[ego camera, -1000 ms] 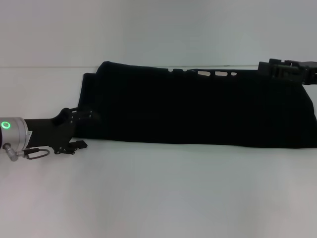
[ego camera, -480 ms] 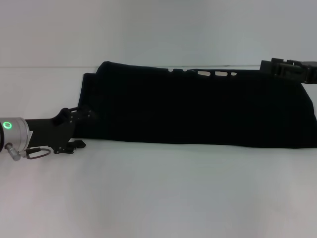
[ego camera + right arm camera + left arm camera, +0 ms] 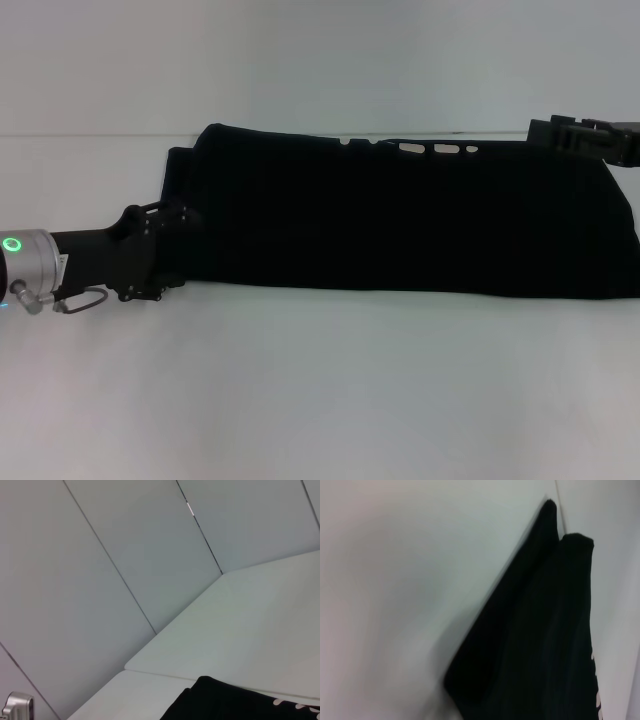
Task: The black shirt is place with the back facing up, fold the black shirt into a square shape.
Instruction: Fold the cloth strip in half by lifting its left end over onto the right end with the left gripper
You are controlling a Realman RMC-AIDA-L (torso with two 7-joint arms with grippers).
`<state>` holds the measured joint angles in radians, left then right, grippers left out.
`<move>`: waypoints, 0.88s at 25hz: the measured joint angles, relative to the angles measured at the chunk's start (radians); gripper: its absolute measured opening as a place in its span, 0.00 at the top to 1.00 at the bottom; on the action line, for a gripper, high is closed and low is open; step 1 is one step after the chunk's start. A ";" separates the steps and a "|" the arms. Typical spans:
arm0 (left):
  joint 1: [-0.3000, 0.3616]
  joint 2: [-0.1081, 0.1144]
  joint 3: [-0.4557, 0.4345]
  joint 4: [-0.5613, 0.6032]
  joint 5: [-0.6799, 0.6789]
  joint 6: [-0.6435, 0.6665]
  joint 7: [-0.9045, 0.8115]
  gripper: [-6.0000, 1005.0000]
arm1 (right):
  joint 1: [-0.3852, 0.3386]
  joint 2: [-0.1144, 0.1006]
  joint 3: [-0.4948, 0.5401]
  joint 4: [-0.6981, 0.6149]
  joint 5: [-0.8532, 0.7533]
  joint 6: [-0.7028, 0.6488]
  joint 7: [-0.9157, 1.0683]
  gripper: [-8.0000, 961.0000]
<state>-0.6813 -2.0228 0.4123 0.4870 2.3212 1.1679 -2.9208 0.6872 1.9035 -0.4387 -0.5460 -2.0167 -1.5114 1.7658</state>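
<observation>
The near part of the white bench (image 3: 320, 400) lies bare in the head view. Beyond it, on the robot's left, the left arm reaches in low over the surface, its silver wrist ring showing a green light. The left gripper (image 3: 165, 250) sits at the near left corner of the black shirt (image 3: 400, 220), against the fabric's edge (black against black); it is open and holds no cloth.

The black shirt lies flat on the bench as a long band running from left to right, already folded lengthwise. Its left end shows two stacked layers, the upper one set slightly back from the lower, and its right end runs to the edge of the head view. Along its far edge a few small white marks show. In the left wrist view the same layered end appears as two dark rounded corners side by side on the pale surface.

Farthest off, at the far right corner of the shirt, the right gripper (image 3: 585, 140) hangs well above the bench, clear of the fabric; whether it is open or closed cannot be told. The right wrist view shows a corner of the black cloth on the bench, with grey wall panels (image 3: 150, 555) behind it.
</observation>
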 joint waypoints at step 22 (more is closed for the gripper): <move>0.024 -0.003 -0.008 0.007 0.037 -0.056 0.000 0.09 | -0.005 -0.001 0.002 0.000 0.015 0.001 -0.002 0.24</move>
<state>-0.6569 -2.0255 0.4038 0.4940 2.3578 1.1115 -2.9206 0.6822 1.9021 -0.4371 -0.5460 -2.0017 -1.5109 1.7635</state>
